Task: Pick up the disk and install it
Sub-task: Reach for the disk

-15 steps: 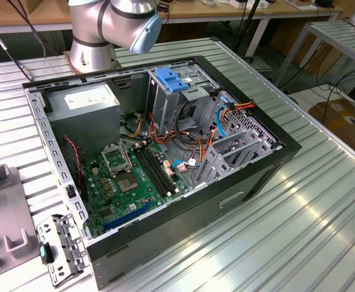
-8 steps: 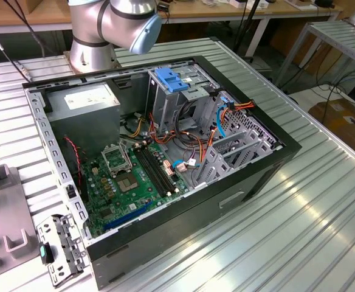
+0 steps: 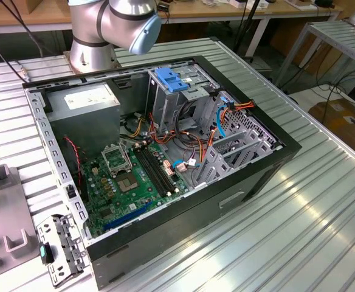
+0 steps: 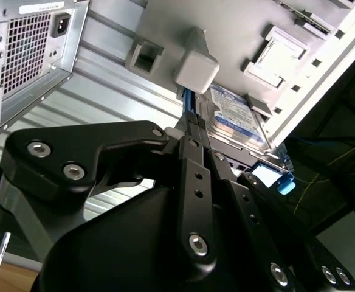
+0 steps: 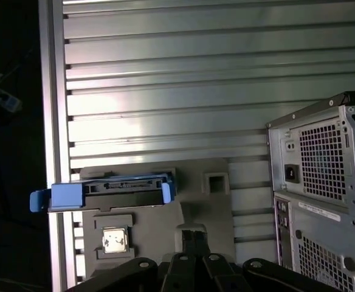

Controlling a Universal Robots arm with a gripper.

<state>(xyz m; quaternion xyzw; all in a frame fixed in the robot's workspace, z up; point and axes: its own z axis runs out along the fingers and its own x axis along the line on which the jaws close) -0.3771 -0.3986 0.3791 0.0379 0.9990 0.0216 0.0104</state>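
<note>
Jaws closed and empty, short of the disk on its grey holder.
The gripper (image 4: 193, 121) has its jaws drawn together on nothing. The disk (image 5: 107, 190) rests on the grey holder (image 5: 211, 204), ahead of the jaws and off to one side, apart from them. I judge a good pick needs the jaws opened wide, centred across the blue carrier's long sides, and kept off the pale block (image 4: 196, 68) just beyond the tips. How the disk seats in the holder is hidden, and the arm's links cover its near edge in the second wrist view.

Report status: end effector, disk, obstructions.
End effector shut, empty, short of disk. Disk on grey fixture, outside the case. Nothing between them.
</note>
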